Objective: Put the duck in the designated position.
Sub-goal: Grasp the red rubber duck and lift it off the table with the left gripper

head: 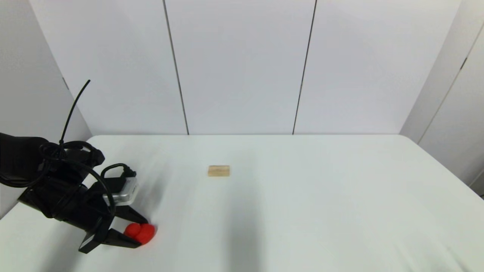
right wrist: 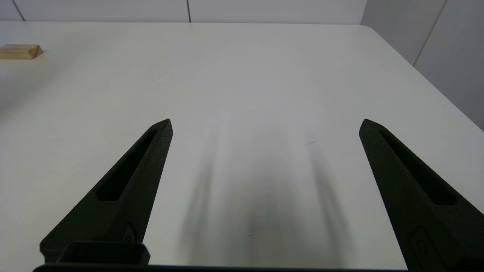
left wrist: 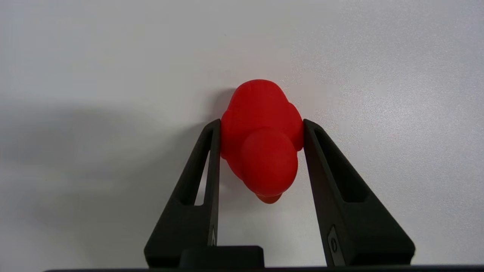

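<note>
Reaching low over the near left part of the white table (head: pixel 302 211), the left gripper (head: pixel 141 232) has its 2 black fingers (left wrist: pixel 211 151) pinched against the sides of the red duck (head: pixel 140 232), which sits between their tips at the tabletop. Farther right, toward the table's middle and well apart from the duck, lies the tan wooden block (head: pixel 218 171). Out of the head view, the right gripper (right wrist: pixel 264 124) hangs above bare tabletop, fingers spread wide.
</note>
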